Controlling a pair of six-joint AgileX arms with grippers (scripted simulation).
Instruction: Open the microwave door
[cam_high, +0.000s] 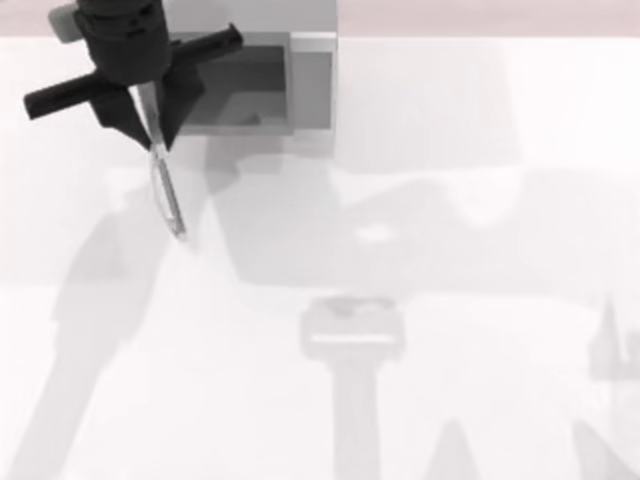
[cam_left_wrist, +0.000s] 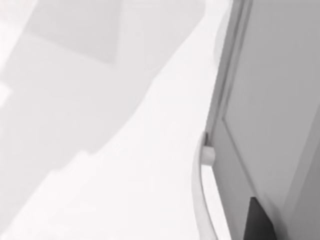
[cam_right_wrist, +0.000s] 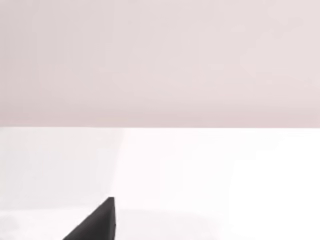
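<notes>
Already swung wide at the table's far left, the microwave door (cam_high: 168, 195) is stiff, hinged, light: keep a finger of your left gripper (cam_high: 152, 120) against its inner face; right arm parked, fingers unclear.

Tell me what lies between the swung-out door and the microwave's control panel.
Only the microwave's dark open cavity, seen in the top view; nothing sits inside it. The left gripper is at the microwave door's handle-side end.
</notes>
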